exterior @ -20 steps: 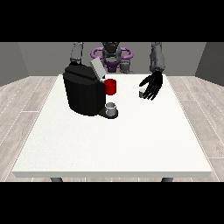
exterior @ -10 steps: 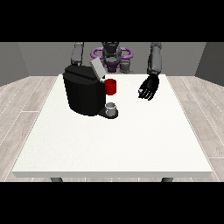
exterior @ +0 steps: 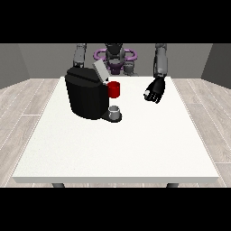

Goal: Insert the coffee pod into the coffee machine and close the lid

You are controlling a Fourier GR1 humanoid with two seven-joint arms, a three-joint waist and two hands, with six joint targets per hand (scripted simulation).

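Note:
The black coffee machine [exterior: 88, 97] stands at the table's left-centre with its grey lid [exterior: 100, 71] tilted up and open. A red part [exterior: 114, 89] sticks out of its front over a small grey cup [exterior: 115, 111] on the drip tray. The hand at the view's right [exterior: 154, 91] hangs to the right of the machine, well apart from it, with its fingers curled. A small white coffee pod [exterior: 146, 94] shows at its fingertips. The other arm [exterior: 80, 55] comes down behind the machine, and its hand is hidden.
The white table [exterior: 135, 149] stretches wide towards the camera in front of the machine. The robot's torso [exterior: 115, 56] stands behind the far edge. Wooden floor surrounds the table.
The fingers of the hand at the view's right have curled in over the white pod, which now shows less. The hand itself has barely shifted. The machine is unchanged.

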